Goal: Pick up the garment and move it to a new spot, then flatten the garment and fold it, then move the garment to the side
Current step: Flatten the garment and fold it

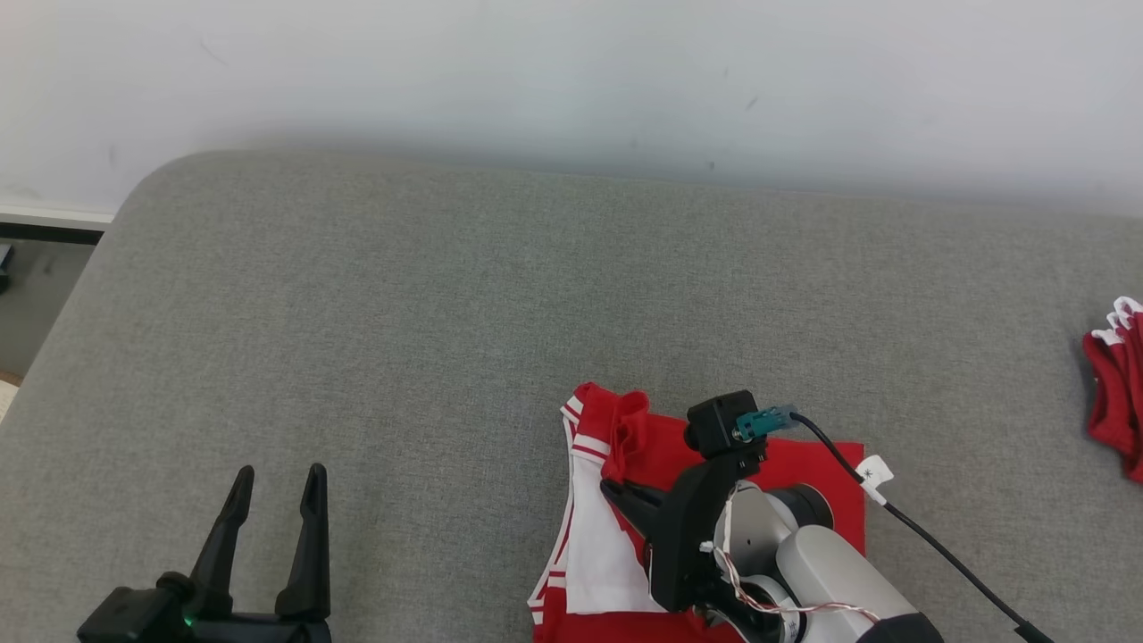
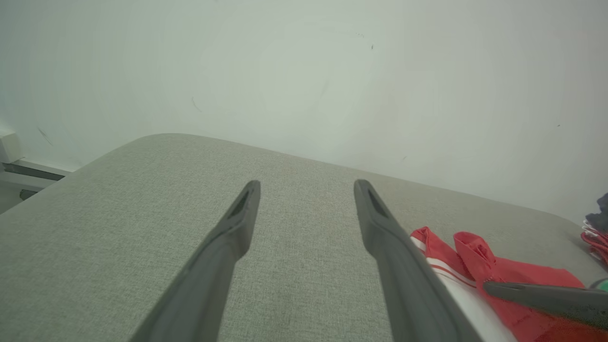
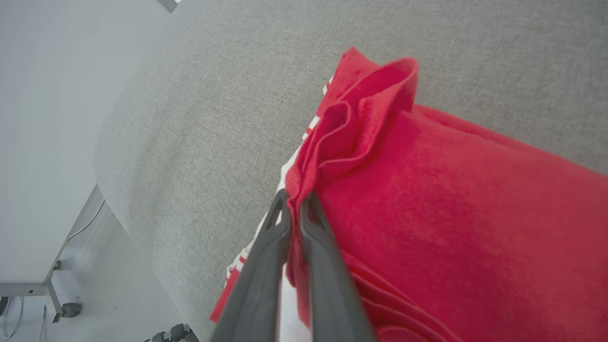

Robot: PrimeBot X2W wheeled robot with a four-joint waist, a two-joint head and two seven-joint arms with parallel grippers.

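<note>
Lower centre of head view: garment (image 1: 830, 469) lay part-folded on cushion (image 1: 402, 313). Right gripper (image 3: 294, 202) pinched tight on red edge fold, likely to carry layer over. Left gripper (image 1: 277, 482) parked lower left, spread wide, empty, clear of cloth.

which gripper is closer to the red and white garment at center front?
Right. The right gripper is shut on a raised fold of the garment; the left gripper hangs open over bare grey cushion, apart from it on its left.
</note>
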